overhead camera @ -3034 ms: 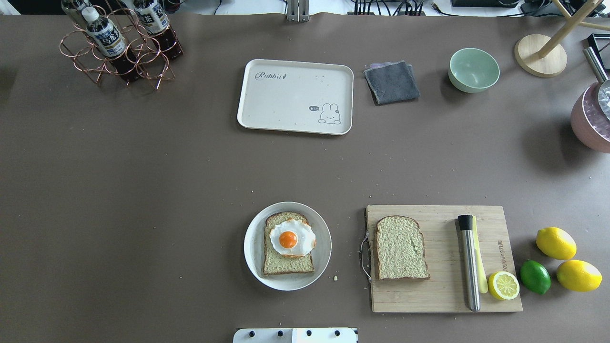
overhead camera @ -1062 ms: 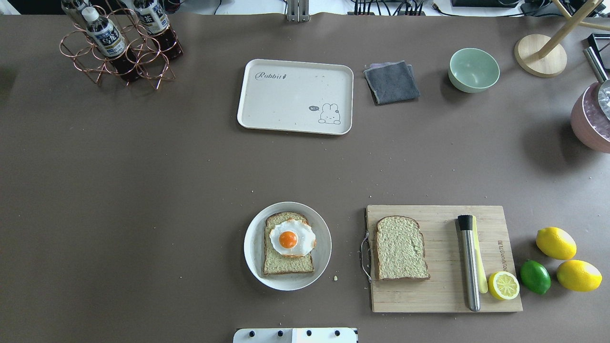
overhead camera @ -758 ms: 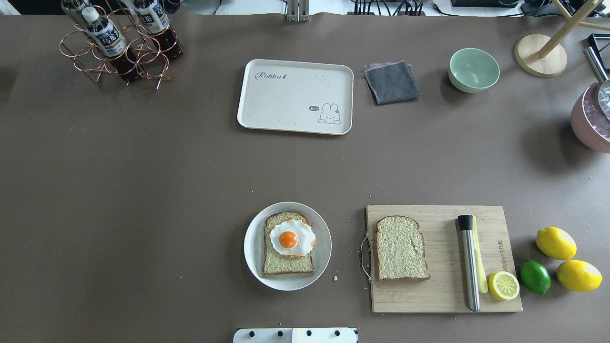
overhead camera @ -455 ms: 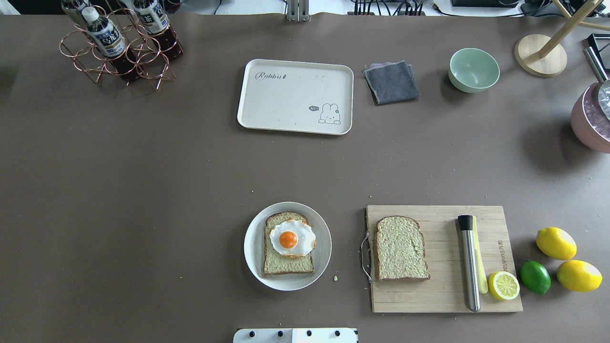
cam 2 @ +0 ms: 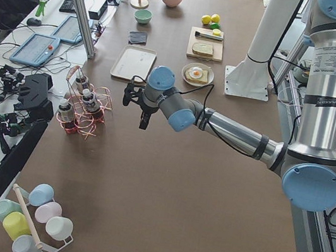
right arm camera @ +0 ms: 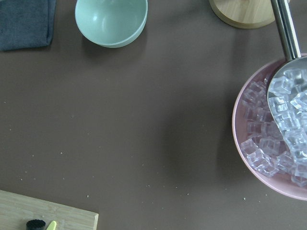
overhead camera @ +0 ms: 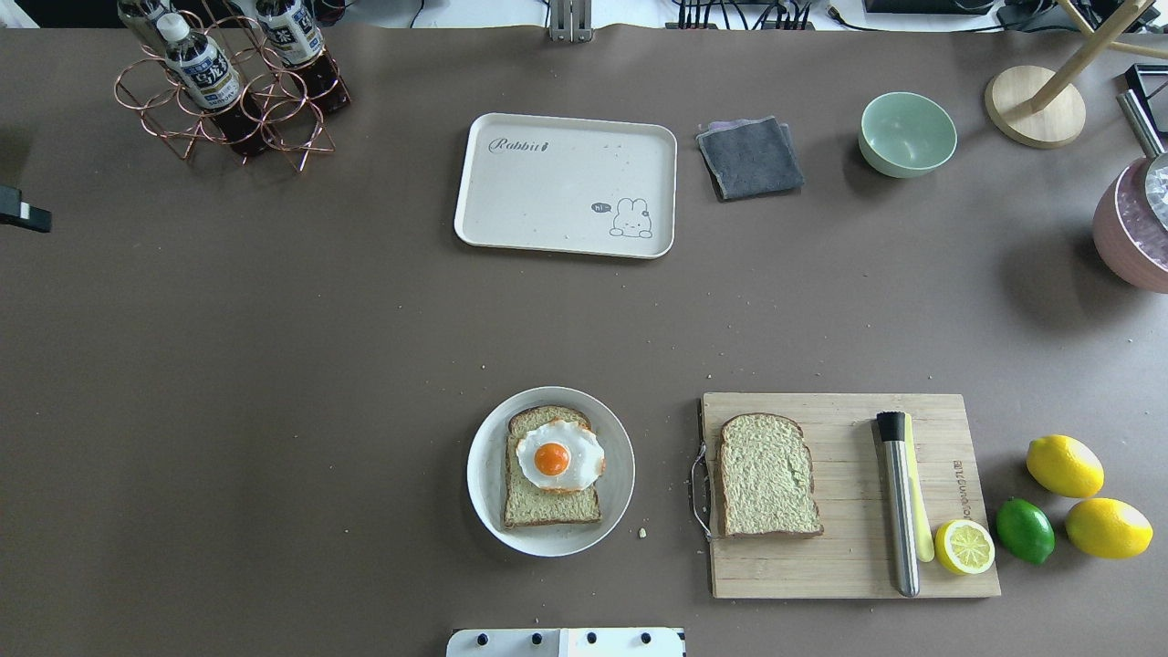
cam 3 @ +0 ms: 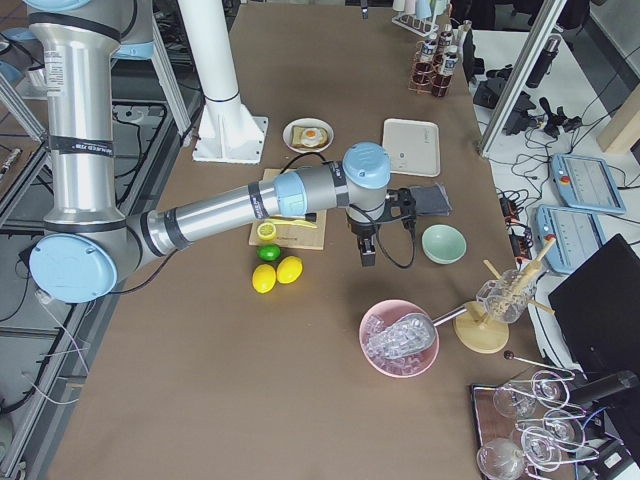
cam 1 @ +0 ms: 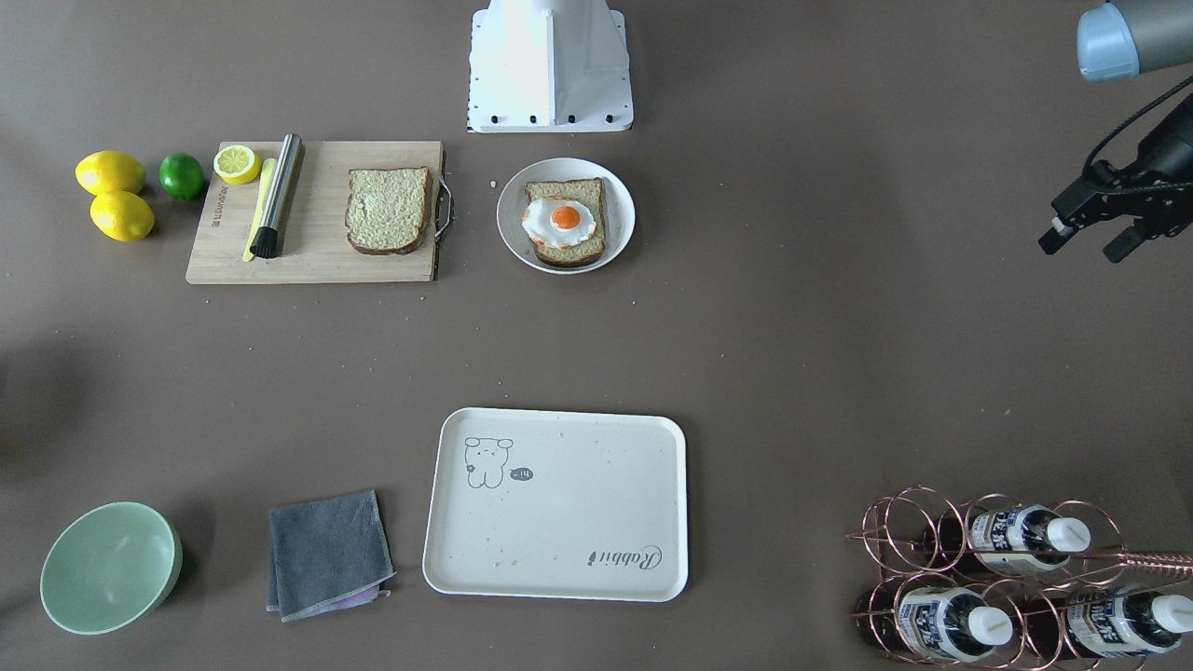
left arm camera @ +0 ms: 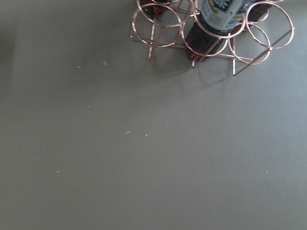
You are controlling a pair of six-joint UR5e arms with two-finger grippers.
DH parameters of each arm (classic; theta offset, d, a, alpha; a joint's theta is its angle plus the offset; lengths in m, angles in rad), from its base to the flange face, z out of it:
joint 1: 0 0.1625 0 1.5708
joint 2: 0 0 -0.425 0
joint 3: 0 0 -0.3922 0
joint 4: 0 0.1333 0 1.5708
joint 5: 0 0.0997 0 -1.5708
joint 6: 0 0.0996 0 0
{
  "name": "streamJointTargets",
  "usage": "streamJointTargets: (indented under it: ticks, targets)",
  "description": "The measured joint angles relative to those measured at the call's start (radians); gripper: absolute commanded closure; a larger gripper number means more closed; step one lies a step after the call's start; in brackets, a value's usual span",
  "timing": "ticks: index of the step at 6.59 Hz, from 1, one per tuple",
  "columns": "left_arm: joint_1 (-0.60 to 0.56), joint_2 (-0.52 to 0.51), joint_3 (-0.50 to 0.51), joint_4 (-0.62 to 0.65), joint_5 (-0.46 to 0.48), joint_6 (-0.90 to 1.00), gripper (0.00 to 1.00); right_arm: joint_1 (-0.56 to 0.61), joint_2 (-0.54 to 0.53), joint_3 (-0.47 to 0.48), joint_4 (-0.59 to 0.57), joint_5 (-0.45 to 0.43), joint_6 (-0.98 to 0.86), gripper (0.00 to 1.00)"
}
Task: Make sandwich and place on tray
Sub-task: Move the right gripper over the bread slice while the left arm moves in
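Cream tray [overhead camera: 511, 196] sits upper centre overhead; egg-topped slice [overhead camera: 552, 467] on the plate [overhead camera: 484, 502] lower centre, second slice [overhead camera: 766, 474] on the board [overhead camera: 849, 566] beside it. Left gripper [cam 1: 1079, 250], only a tip at overhead's left edge, spread; right gripper [cam 3: 366, 252]: cannot tell.

The sandwich is not yet assembled. The first slice [overhead camera: 550, 507], pale greenish-tan bread with a dark brown crust, lies flat on a round white plate [overhead camera: 482, 474]. A fried egg [overhead camera: 558, 456] rests on it, orange yolk up. The second slice [overhead camera: 766, 474] lies flat on a wooden cutting board [overhead camera: 849, 566], apart from the first. The cream-white tray [overhead camera: 547, 196], with a rabbit drawing and "Rabbit" script, sits farther out on the worktop [overhead camera: 274, 365], carrying only crumbs.
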Motion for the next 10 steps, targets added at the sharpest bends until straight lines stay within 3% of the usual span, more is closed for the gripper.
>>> streamJointTargets:
  ticks: [2, 4, 6, 8, 10]
  targets:
    - [0.133, -0.073, -0.022, -0.016, 0.106, -0.185, 0.02, -0.106, 0.016, 0.022, 0.146, -0.009, 0.267, 0.00]
    - [0.196, -0.123, -0.025, -0.015, 0.164, -0.275, 0.02, -0.279, -0.022, 0.019, 0.464, -0.057, 0.629, 0.00]
    - [0.235, -0.151, -0.026, 0.002, 0.208, -0.307, 0.02, -0.426, -0.037, 0.024, 0.580, -0.127, 0.827, 0.00]
    - [0.315, -0.162, -0.033, 0.009, 0.303, -0.359, 0.02, -0.615, -0.038, 0.032, 0.671, -0.285, 1.019, 0.00]
    - [0.338, -0.170, -0.034, 0.009, 0.327, -0.377, 0.02, -0.829, -0.034, 0.051, 0.711, -0.464, 1.158, 0.00]
